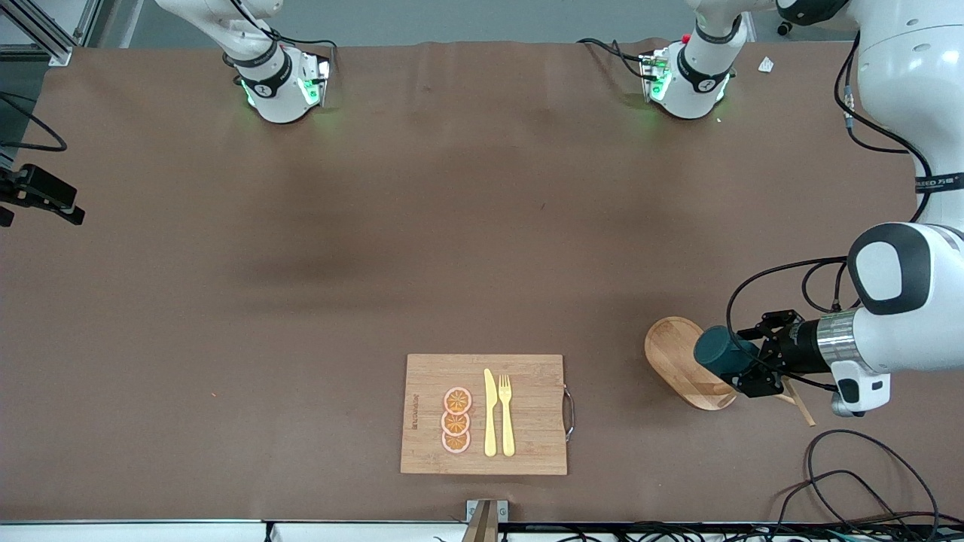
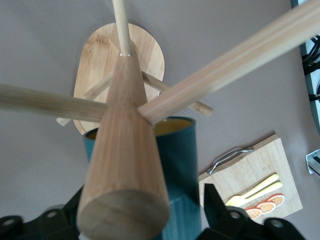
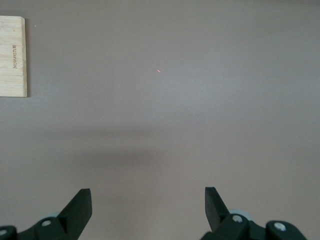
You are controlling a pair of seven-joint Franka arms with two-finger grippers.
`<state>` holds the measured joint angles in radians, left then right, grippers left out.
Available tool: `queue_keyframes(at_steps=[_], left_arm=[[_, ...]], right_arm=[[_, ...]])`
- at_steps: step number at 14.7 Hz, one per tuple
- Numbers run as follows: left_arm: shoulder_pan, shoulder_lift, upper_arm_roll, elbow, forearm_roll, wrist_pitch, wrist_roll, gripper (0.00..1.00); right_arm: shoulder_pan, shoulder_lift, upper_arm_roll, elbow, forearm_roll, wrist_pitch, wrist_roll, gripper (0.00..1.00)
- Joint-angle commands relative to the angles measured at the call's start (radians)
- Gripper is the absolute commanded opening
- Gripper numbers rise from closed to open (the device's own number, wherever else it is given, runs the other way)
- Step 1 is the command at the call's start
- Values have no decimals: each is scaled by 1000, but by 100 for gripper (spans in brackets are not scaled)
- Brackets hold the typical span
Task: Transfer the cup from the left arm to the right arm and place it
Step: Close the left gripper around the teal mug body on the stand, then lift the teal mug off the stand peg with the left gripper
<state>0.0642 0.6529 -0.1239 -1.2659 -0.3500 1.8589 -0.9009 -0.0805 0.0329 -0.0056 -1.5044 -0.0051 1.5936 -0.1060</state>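
Observation:
The dark teal cup (image 1: 719,354) sits on the wooden peg rack (image 1: 678,361) near the left arm's end of the table. In the left wrist view the cup (image 2: 180,165) shows its yellow inside turned toward the rack's oval base (image 2: 112,55). The rack's thick stem (image 2: 125,150) hides part of the cup. My left gripper (image 1: 742,360) is open, with its fingers on either side of the cup (image 2: 142,200); a thin gap shows at the visible finger (image 2: 212,202). My right gripper (image 3: 145,200) is open and empty over bare table and is partly visible at the left edge of the front view.
A bamboo cutting board (image 1: 527,452) with a yellow knife (image 1: 489,414), a yellow fork (image 1: 506,414) and three orange slices (image 1: 456,420) lies near the front edge. Its corner shows in the right wrist view (image 3: 12,55). Cables lie at the table's front corner by the left arm.

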Motion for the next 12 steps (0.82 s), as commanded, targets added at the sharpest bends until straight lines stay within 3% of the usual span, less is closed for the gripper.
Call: queue_keyframes(at_steps=[1,4,12], left_arm=[[3,4,4,10,-23,0,-12,85],[2,4,3,10,-30,0,-18,64],[-30,-59,-29,11,6,-17,-147,60]], right_arm=[[-8,-13,4,-8,-1,-4,-12,100],[-8,-13,4,-8,-1,-4,-12,100],[-8,-13,4,-8,-1,-4,-12,100]])
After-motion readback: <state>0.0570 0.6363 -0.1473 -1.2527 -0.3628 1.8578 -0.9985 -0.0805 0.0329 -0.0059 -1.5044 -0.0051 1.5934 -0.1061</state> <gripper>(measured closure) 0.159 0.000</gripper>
